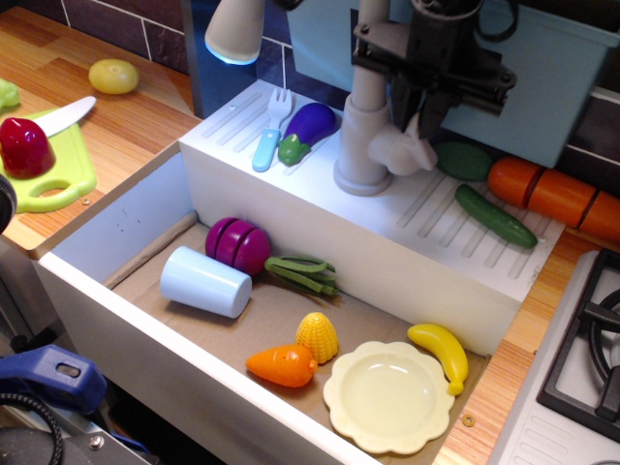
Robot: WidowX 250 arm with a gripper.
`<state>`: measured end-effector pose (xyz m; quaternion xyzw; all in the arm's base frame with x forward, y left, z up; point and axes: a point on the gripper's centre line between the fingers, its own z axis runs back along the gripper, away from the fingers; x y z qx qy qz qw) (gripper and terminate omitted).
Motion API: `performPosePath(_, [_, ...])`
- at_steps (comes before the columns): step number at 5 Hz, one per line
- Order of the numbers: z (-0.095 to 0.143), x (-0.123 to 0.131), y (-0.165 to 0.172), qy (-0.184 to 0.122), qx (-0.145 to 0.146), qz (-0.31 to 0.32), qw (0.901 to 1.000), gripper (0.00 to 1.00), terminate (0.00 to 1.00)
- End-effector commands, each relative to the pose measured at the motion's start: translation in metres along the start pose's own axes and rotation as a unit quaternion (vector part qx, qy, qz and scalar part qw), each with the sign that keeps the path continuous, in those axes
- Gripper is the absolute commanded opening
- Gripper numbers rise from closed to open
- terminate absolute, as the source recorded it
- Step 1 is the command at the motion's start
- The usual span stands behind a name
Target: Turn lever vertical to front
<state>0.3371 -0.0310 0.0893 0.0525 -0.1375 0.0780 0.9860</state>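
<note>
The grey toy tap (pixel 362 136) stands on the white sink ledge (pixel 407 232), its white spout head (pixel 234 29) at upper left. The lever (pixel 420 139) tips forward from the tap's bulbous side knob (pixel 395 153); only its lower part shows. My black gripper (pixel 418 118) has come down from above and straddles the lever, one finger (pixel 398 102) on its left and one on its right. The jaws look open, with a gap on each side of the lever.
On the ledge lie a fork (pixel 268 138), an eggplant (pixel 310 126), a cucumber (pixel 495 215), a green piece (pixel 464 161) and an orange carrot (pixel 554 194). A blue bin (pixel 552 92) stands behind. The basin holds a cup (pixel 205 281), plate (pixel 387 395) and toy foods. A stove (pixel 591 339) is at right.
</note>
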Motion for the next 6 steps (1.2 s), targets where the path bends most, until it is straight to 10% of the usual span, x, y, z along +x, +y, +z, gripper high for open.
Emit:
performPosePath(1, [0.002, -0.022, 0.000, -0.015, -0.009, 0.038, 0.9991, 0.00, 0.00])
performPosePath(5, [-0.036, -0.073, 0.000, -0.048, 0.008, 0.085, 0.9952, 0.00, 0.00])
performPosePath(6, [-0.030, -0.066, 0.003, -0.030, 0.000, 0.082, 0.9962, 1.00, 1.00])
